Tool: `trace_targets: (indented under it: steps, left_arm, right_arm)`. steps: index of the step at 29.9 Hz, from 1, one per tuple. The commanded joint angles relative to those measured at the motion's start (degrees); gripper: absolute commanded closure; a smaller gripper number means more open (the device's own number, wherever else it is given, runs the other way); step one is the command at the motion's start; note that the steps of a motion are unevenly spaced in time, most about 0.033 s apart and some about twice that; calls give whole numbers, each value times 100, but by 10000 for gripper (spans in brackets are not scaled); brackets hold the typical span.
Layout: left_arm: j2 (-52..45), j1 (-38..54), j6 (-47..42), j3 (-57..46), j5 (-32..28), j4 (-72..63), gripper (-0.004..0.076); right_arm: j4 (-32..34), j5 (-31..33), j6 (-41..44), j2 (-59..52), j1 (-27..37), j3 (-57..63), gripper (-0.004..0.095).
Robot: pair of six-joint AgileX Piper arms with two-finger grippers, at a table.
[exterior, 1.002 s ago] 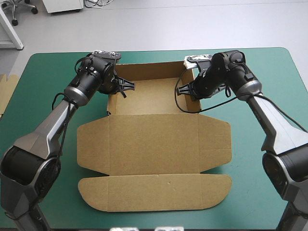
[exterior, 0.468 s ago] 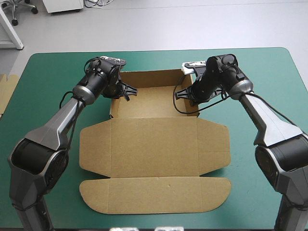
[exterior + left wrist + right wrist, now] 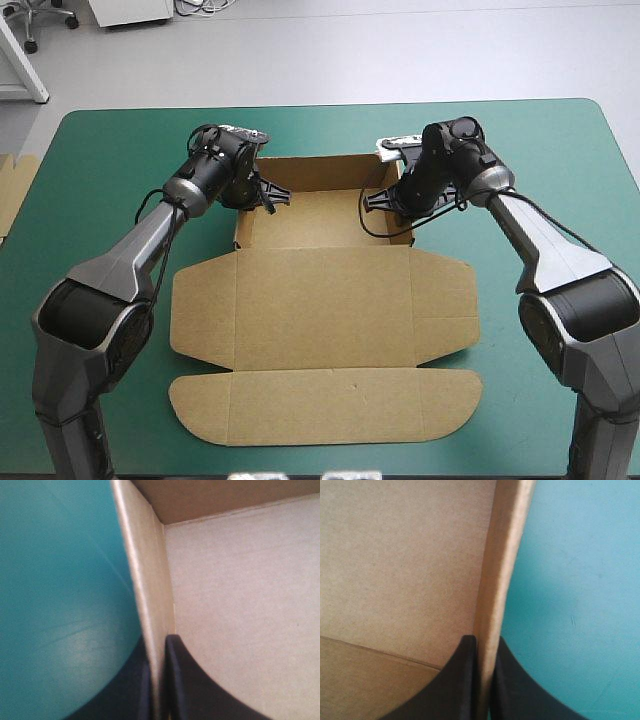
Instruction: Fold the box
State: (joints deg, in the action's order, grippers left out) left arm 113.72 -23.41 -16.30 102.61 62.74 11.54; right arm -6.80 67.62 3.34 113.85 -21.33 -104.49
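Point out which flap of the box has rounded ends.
The long flap at the box's near end, lying flat. Its ends curve; the two side flaps have angled, cut corners.

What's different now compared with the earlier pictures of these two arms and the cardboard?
The left claw and right claw, both clamped on the brown box's side walls throughout, moved down, lowering those walls; the far wall came a little nearer too. The flat lid panel and its flaps barely shifted.
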Motion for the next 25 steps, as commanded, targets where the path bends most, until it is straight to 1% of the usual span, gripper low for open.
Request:
trace_targets:
  steps: [1,14,25]
  left_arm:
    - [-261,-3,152,145,-372,64,734]
    - [-88,-3,171,145,-538,-46,734]
    - [-88,-3,289,145,-503,-24,733]
  right_arm:
    - [26,-14,-283,-89,7,-127,921]
    - [26,-81,-334,114,44,-127,921]
    - [-37,-204,-405,114,78,-127,919]
